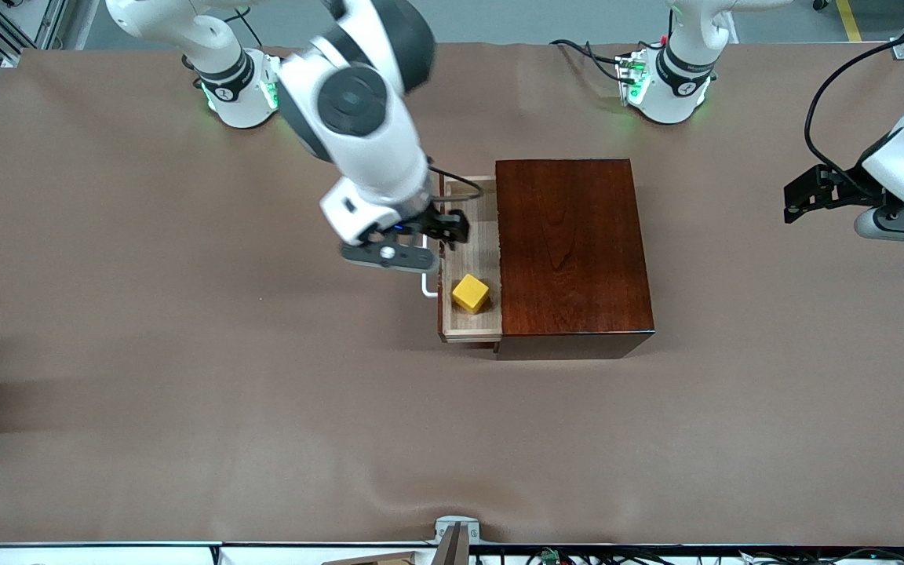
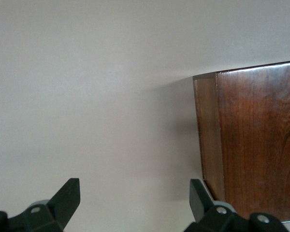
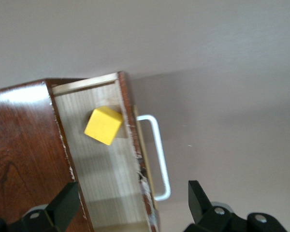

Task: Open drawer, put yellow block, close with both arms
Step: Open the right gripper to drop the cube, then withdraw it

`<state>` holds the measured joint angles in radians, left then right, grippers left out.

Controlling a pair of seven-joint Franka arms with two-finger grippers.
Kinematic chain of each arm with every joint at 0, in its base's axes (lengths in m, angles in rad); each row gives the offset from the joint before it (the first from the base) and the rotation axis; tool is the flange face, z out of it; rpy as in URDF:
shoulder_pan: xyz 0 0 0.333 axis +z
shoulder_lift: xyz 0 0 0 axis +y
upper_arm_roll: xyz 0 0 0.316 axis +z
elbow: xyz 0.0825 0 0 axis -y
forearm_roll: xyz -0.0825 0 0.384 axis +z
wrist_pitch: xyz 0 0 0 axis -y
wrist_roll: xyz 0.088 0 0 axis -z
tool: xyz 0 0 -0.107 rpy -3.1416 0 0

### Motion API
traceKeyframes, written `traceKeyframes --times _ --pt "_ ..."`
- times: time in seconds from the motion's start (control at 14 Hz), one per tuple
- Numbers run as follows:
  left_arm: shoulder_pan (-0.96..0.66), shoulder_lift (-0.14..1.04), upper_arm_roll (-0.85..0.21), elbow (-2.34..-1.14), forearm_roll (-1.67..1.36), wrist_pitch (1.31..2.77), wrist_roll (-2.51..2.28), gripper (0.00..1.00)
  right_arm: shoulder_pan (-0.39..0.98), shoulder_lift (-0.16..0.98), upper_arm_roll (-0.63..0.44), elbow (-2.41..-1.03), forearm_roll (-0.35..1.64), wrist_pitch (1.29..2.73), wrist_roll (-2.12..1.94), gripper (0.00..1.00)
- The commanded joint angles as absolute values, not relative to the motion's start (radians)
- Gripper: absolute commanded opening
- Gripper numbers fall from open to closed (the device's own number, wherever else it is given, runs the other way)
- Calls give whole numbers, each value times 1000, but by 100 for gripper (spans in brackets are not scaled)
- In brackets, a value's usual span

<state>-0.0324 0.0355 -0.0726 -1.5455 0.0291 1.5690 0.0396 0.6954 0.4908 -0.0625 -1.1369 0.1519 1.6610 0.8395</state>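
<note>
Front view, box: mahogany box (image 1: 574, 251) mid-table; drawer (image 1: 471, 259) pulled out toward the right arm's end, only partly, bare-wood floor showing.
Front view, block: yellow block (image 1: 470, 293) lies inside the drawer, in the part nearer the front cam; looks released, nothing touching it.
Front view, right gripper: right gripper (image 1: 446, 230) hangs over the drawer's front edge, above the handle (image 1: 428, 287) & the tray part farther from cam than the block; handle mostly hidden under the wrist, one white end shows.
Front view, left gripper: left gripper (image 1: 801, 198) up in the air over bare table toward the left arm's end, well apart from the box; arm waits.
Left wrist view: fingers (image 2: 67, 195) spread wide, nothing between; box corner (image 2: 251, 140) in sight, so box's closed end faces this arm.
Right wrist view: fingers (image 3: 198, 198) spread, empty; block (image 3: 104, 125) in tray, white bar handle (image 3: 157, 154) on drawer front (image 3: 135, 145), long axis running along the front.
Key relation: drawer must travel into the box, i.e. toward the left arm's end; right gripper is right at the front, far nearer than left; judged next: push on front w/ right, left bracing box's closed end.
Stage: block in, closing not yet done.
</note>
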Motion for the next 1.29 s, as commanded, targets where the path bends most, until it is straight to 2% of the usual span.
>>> traceKeyframes --times 0.0,0.14,0.43,0.86,1.14,1.21 --pt "-23 44 -80 -1523 28 1559 35 100 582 353 -55 -1180 164 1554 798 100" --pt "-23 44 -80 -1523 26 1559 35 100 505 286 -58 -1215 108 1461 662 100" --pt "-23 44 -80 -1523 26 1559 35 100 359 138 -58 -1374 5 1457 459 100" --pt "-23 44 -80 -1523 26 1559 35 100 118 98 -60 -1400 -23 1453 123 100" --pt "-23 44 -80 -1523 28 1565 35 100 71 17 -78 -1549 -25 1561 25 100" --pt "-23 46 -80 -1523 26 1574 35 100 52 17 -78 -1548 -25 1559 22 100"
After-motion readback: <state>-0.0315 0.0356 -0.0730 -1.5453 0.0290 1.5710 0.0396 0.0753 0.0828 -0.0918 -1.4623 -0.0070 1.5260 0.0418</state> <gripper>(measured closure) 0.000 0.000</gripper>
